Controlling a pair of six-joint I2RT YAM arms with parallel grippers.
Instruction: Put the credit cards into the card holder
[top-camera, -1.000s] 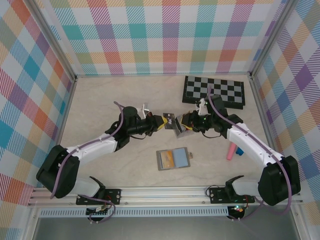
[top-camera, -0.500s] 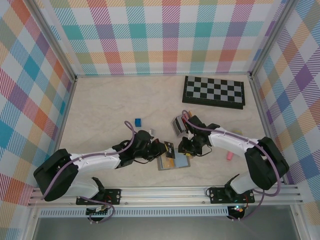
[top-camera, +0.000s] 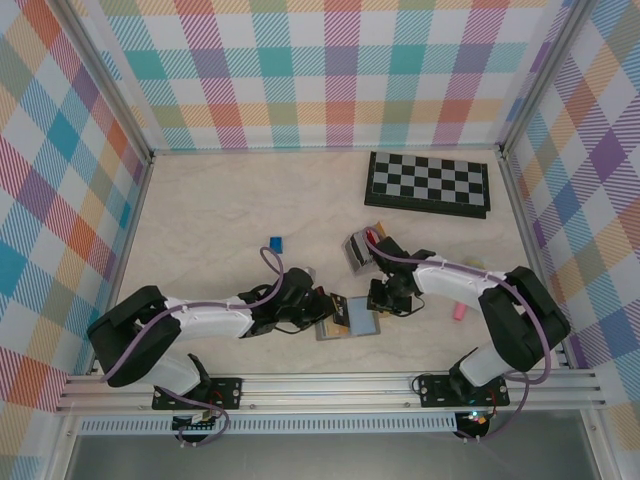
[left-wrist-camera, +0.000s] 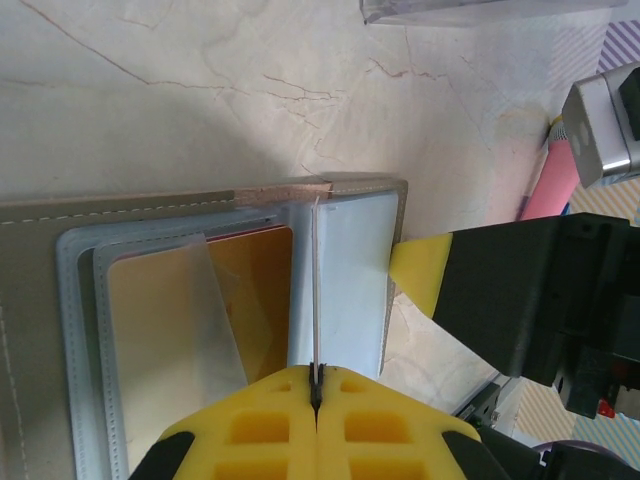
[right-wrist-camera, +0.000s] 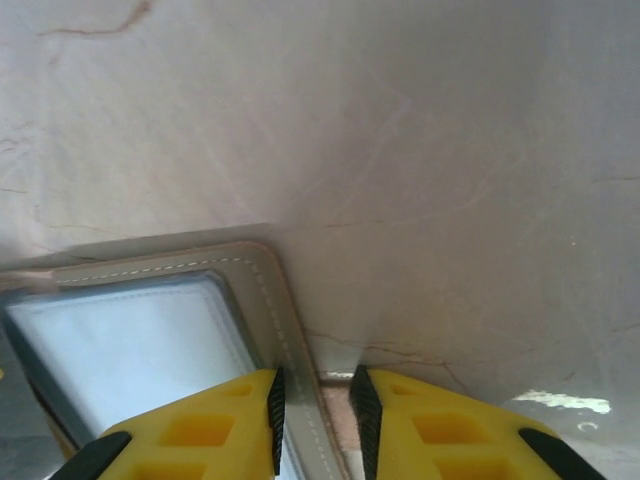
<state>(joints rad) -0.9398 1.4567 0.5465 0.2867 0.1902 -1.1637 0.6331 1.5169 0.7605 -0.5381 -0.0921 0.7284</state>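
— Two grippers low over one spot, close to the near edge of the bench (top-camera: 200, 200), a little right of its middle.
— Holder there?
— Yes. Holder (top-camera: 360, 323), flat and open on the bench, grey stitched border, clear pockets inside.
— Left gripper (top-camera: 334, 309)?
— Shut tight on a card (left-wrist-camera: 316, 285), held edge-on, no more than a thin line from the left wrist. Standing over the holder's pockets; touching or just above, cannot tell.
— Colour of that card?
— Cannot tell from the edge alone.
— Anything in a pocket?
— Orange card (left-wrist-camera: 262, 285), behind a clear slot, just beside the held one.
— Right gripper (right-wrist-camera: 314, 388)?
— Nearly closed, narrow gap, with the holder's grey rim flat below the pads near a rounded corner. From the left wrist, one yellow fingertip (left-wrist-camera: 420, 274) right against the holder's edge.
— Arms?
— Both bent inward from the near edge, wrists facing each other across the holder.
— Rest of the bench?
— Chessboard (top-camera: 428, 184) toward the far right corner. Blue block (top-camera: 276, 243) well apart from the holder, nearer the middle. Small rack (top-camera: 356, 249) just beyond the right gripper, on the far side. Pink stick (top-camera: 458, 311) beside the right arm, toward the right edge.
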